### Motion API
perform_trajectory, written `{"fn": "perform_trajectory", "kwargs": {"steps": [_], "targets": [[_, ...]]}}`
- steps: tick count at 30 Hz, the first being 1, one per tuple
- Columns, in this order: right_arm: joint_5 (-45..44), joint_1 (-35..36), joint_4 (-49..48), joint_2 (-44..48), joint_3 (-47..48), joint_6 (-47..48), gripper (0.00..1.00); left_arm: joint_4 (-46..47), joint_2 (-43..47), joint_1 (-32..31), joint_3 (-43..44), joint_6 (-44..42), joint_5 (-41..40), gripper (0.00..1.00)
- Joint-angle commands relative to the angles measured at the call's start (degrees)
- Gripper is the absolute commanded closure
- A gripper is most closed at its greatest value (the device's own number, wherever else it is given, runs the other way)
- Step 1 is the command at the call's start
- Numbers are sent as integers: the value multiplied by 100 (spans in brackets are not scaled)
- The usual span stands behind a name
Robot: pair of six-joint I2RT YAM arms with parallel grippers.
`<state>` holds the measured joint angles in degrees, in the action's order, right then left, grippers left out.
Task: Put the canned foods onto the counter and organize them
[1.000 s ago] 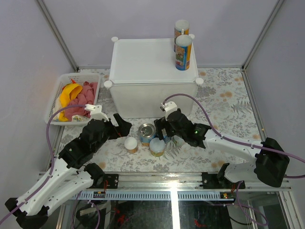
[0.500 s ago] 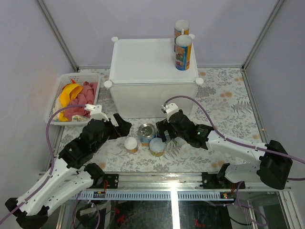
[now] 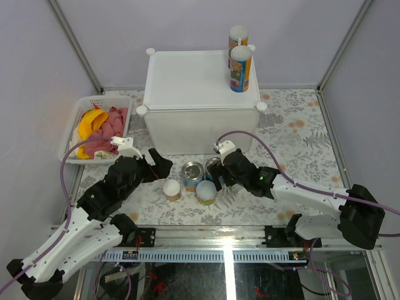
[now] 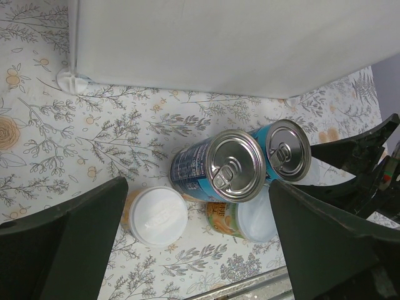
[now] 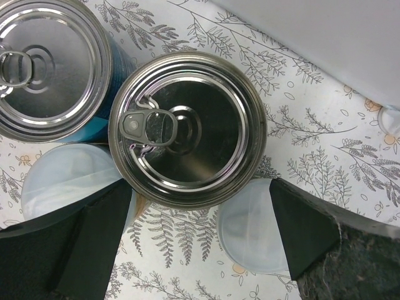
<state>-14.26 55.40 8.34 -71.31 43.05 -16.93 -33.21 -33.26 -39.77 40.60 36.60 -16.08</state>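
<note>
Two blue-labelled steel cans [image 3: 192,170] stand upright on the bench [image 3: 294,131] before the white plastic counter [image 3: 187,81]. One sits straight beneath the right gripper [image 5: 200,194], jaws parted; the left gripper [image 4: 197,200], also parted, is farther off.

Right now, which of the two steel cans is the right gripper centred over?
The right-hand steel can, centred between the fingers of the open right gripper; the other can stands off to one side.
</note>
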Motion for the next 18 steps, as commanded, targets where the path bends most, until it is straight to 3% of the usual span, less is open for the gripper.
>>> {"fn": "perform_trajectory", "kwargs": {"steps": [1, 18], "targets": [[-33, 38, -664, -52, -73, 110, 1, 210, 7, -22, 67, 49, -119, 4], [-348, 34, -2459, -603, -583, 534, 2, 109, -253, -22, 282, -226, -133, 4]]}}
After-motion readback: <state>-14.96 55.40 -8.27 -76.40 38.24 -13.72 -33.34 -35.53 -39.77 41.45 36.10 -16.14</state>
